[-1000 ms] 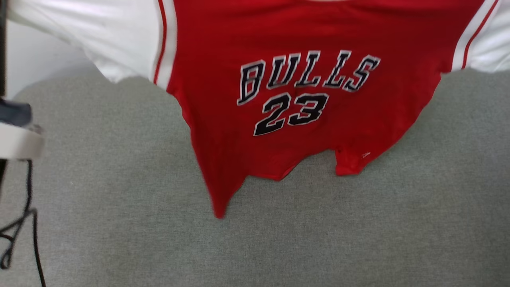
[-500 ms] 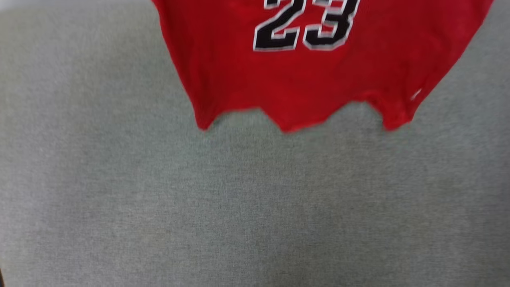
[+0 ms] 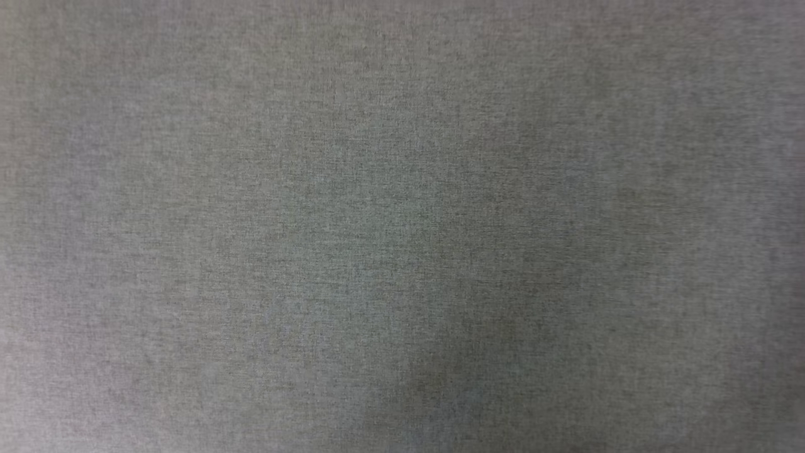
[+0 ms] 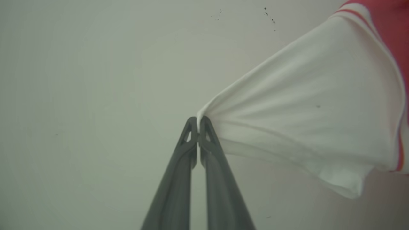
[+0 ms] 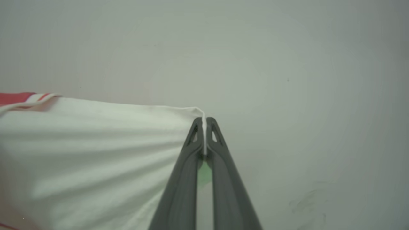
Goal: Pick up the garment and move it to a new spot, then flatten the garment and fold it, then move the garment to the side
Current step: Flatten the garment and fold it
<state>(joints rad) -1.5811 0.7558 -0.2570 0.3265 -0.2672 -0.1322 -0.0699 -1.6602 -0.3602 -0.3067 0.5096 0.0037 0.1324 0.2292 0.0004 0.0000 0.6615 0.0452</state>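
Closest in, the left claw (image 4: 198, 127) is clamped tight on the shirt (image 4: 313, 108), right at the tip of one white sleeve, with the fabric bunched between its fingertips. The sleeve fans out to the right of that wrist view in taut creases. Its lower corner hangs loose, and it runs up to the striped trim (image 4: 358, 19) and the red body (image 4: 393, 12) in the top right corner.

Same deal on the other side. The right claw (image 5: 204, 126) is squeezed onto a thin edge of the other white sleeve (image 5: 89, 153). That sleeve stretches off to the left of its wrist view, with a sliver of red and trim at the far left edge. There's a greenish blur low in the gap between those fingers, can't tell what it is.

So the shirt is held by both sleeves, stretched between the two claws.

Behind each claw is a plain pale surface (image 4: 96, 80), with a few dark specks (image 4: 270, 16) near the top of the left wrist view. The head view looks at grey woven cloth (image 3: 402, 226).
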